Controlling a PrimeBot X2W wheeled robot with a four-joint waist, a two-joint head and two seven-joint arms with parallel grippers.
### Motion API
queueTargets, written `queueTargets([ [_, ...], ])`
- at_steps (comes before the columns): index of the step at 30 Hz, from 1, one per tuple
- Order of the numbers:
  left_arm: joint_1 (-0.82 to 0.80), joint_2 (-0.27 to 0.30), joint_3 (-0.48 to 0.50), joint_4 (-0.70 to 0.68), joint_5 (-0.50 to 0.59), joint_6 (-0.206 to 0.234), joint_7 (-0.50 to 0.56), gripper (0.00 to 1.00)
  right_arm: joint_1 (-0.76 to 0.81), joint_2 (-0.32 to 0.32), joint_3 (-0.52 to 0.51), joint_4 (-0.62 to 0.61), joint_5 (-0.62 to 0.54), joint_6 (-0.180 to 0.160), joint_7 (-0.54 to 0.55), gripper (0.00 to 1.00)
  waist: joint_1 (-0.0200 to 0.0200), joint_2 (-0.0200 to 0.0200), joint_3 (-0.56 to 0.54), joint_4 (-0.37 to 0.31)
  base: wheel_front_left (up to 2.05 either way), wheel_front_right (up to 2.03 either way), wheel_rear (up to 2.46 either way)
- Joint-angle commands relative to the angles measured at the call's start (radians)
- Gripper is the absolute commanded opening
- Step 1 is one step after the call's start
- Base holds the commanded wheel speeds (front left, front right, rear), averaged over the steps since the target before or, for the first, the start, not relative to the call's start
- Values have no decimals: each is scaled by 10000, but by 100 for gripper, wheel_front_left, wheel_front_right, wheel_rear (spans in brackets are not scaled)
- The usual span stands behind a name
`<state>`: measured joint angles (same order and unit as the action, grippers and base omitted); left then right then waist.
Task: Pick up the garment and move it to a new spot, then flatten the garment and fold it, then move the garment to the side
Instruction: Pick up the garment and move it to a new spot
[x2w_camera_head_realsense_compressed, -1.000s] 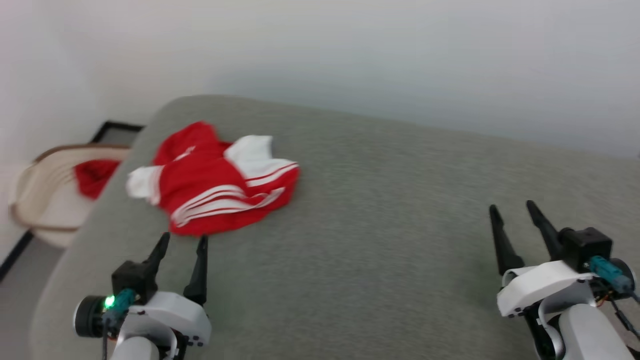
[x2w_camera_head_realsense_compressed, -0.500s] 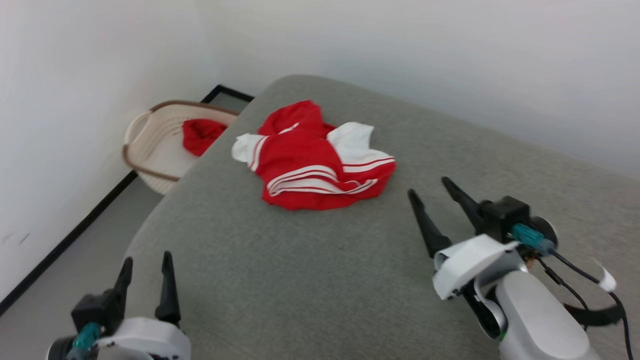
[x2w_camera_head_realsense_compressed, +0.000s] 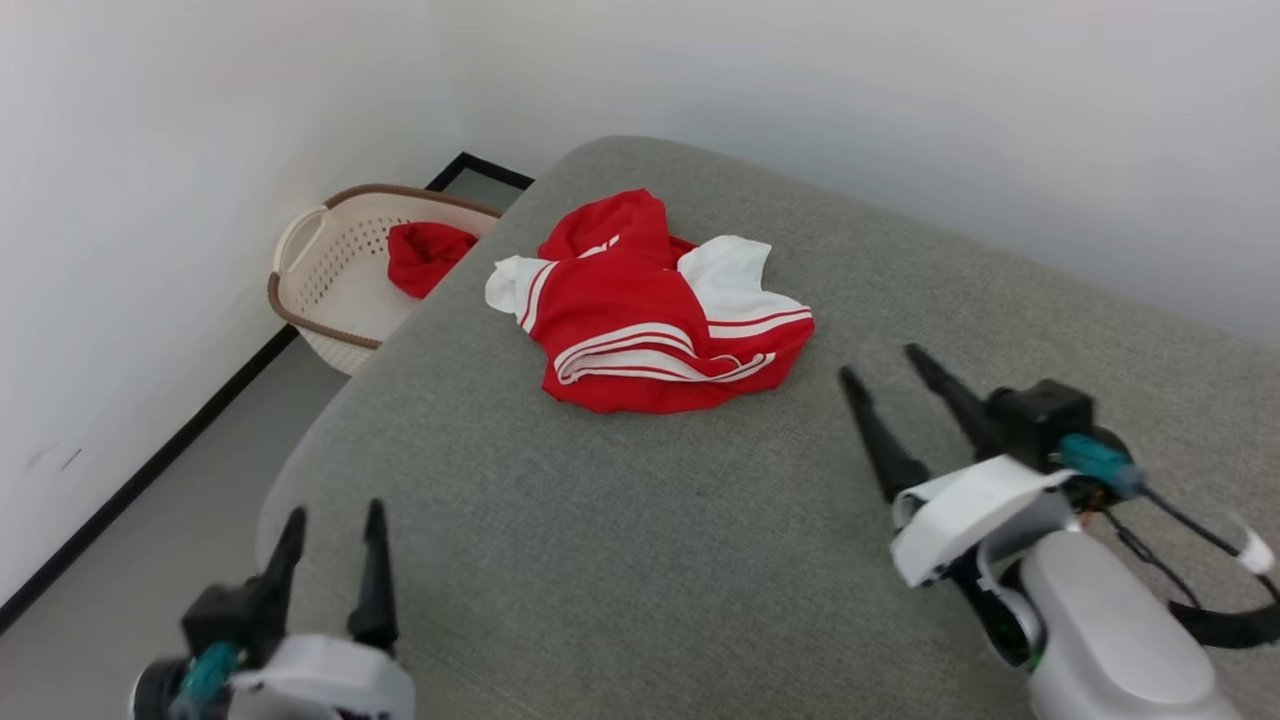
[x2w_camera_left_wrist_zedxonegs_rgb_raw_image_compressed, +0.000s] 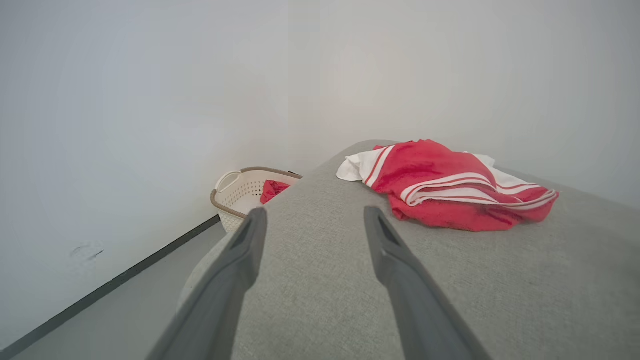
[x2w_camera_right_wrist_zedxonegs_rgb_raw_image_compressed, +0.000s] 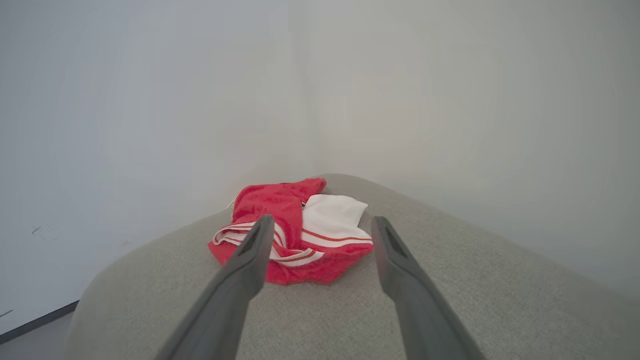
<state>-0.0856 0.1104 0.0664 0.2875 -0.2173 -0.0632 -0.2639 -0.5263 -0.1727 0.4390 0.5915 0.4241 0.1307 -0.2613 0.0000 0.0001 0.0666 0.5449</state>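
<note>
Right gripper (x2w_camera_head_realsense_compressed: 880, 361) is hovering with its two dark fingers spread wide and nothing between them, pointing at the garment (x2w_camera_head_realsense_compressed: 640, 310) from nearby without touching it. In the right wrist view the cloth is sitting framed between those fingers, which suggests this arm is lining up for a pick. Left gripper (x2w_camera_head_realsense_compressed: 335, 508) is likewise hanging released and empty, well back at the near corner of the bench (x2w_camera_head_realsense_compressed: 620, 540), probably about to reach for the garment too.

The garment is lying in a crumpled heap near the far left corner of the grey, fabric-covered bench. Its red body is bunching up, one white sleeve is sticking out toward the edge, and striped trim is curving across the folds. Any print is tucked out of sight, so which face is lying upward is hard to say.

Beyond that corner a pale laundry basket (x2w_camera_head_realsense_compressed: 330, 330) is sitting on the floor with a red cloth (x2w_camera_head_realsense_compressed: 425, 255) in it, apart from the shirt. Nothing is being lifted yet.
</note>
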Motion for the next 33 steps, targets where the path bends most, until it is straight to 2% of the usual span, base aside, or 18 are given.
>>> queueTargets([
  [1, -387, 159, -182, 134, 157, -133, 85, 100, 309, -60, -313, -156, 8, 1, -44, 100, 0, -1, -63, -76, 0, 0, 0],
  [6, -1419, 543, -839, 670, 386, -420, 444, 100, 1045, -14, -1125, -674, -242, 1, -46, 100, 0, -1, -197, -380, 0, 0, 0],
  [12, -3462, 1090, -854, 1568, -323, -607, 624, 100, 800, 269, -1438, -1245, -724, 1, -46, 100, 0, -1, 781, -2480, 0, 0, 0],
  [16, -5179, 1584, -772, 2654, -1112, -678, 785, 100, 401, 374, -1469, -1519, -891, 1, -46, 100, 0, -1, 1563, -3675, 0, 0, 0],
  [18, -6024, 2104, -1015, 3258, -1114, -669, 871, 100, 267, 367, -1469, -1601, -923, 1, -46, 100, 0, -1, 1918, -4237, 0, 0, 0],
  [22, -7418, 2871, -1435, 4515, -2020, -672, 1444, 100, 59, 432, -1573, -1799, -953, 1, -44, 100, 0, -1, 2517, -5263, 0, 0, 0],
  [26, -8293, 3493, -2167, 5657, -3180, -673, 2925, 100, 101, 525, -1726, -1992, -976, 1, -29, 100, 0, -1, 2848, -6003, 0, 0, 0],
  [33, -8509, 4348, -3826, 6521, -5236, -675, 6926, 100, 373, 617, -1923, -2276, -1011, 1, -27, 100, 0, -1, 3040, -6639, 0, 0, 0],
])
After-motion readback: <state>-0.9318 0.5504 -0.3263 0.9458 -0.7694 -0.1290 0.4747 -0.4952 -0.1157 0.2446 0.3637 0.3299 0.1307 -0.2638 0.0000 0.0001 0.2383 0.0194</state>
